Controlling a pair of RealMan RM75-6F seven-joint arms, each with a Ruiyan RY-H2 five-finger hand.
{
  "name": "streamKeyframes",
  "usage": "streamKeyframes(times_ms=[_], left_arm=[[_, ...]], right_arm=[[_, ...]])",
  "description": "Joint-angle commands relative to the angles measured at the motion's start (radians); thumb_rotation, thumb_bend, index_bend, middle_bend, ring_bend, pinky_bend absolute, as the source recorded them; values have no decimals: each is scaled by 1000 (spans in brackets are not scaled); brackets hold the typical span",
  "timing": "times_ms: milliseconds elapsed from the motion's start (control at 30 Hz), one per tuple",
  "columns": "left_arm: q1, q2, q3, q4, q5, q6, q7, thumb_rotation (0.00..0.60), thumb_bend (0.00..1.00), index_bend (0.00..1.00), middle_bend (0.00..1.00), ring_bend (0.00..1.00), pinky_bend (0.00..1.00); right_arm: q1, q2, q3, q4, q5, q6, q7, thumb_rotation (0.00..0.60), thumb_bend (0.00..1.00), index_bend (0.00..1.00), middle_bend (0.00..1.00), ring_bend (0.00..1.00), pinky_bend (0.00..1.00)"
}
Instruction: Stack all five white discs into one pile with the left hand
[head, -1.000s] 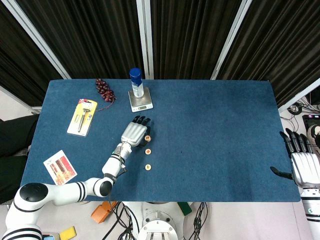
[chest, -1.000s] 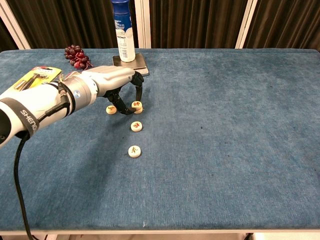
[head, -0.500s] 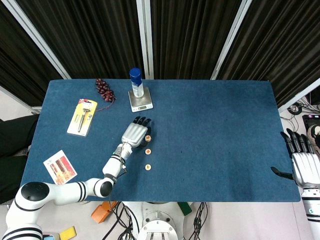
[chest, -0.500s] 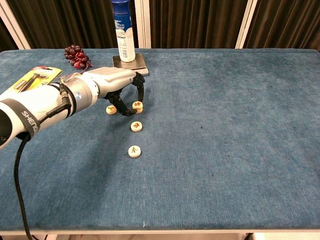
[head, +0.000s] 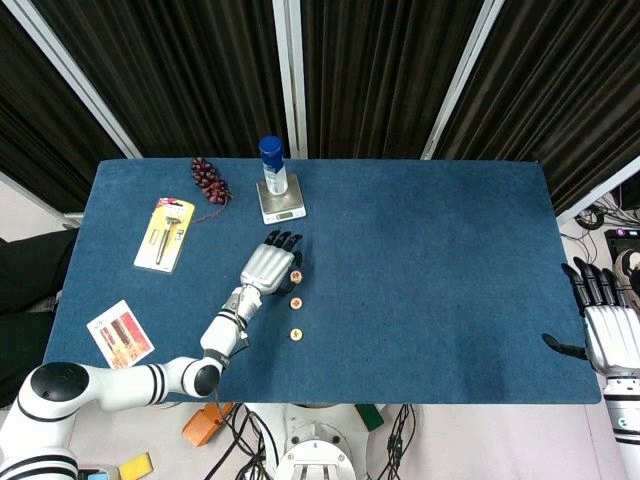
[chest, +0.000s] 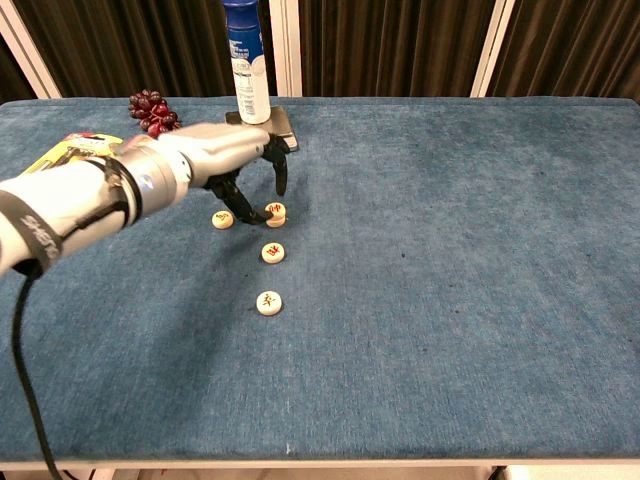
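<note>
Left hand (chest: 235, 165) hovers empty, fingers spread, above the two-high pile of white discs (chest: 275, 213); best pinch the nearest single disc (chest: 223, 218) squarely.

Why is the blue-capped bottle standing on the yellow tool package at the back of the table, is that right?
Not quite. The blue-capped bottle stands on the small grey scale, not on the yellow tool package, which lies apart, further left on the table. The head view shows this.
</note>
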Motion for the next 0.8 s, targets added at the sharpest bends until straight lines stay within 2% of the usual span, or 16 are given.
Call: streamKeyframes(times_ms=[33, 233, 800], left_arm=[[27, 52, 21, -54, 32, 35, -3, 600, 323, 385, 43, 0, 0], [61, 89, 56, -76, 26, 55, 5, 600, 315, 385, 43, 0, 0], [71, 22, 65, 52, 6, 15, -32, 600, 315, 404, 43, 0, 0]], right_arm=[[2, -1, 0, 1, -2, -3, 0, 600, 128, 0, 0, 0, 0], [9, -6, 0, 1, -13, -5, -2, 600, 128, 0, 0, 0, 0], [5, -1, -3, -10, -11, -2, -14, 600, 128, 0, 0, 0, 0]])
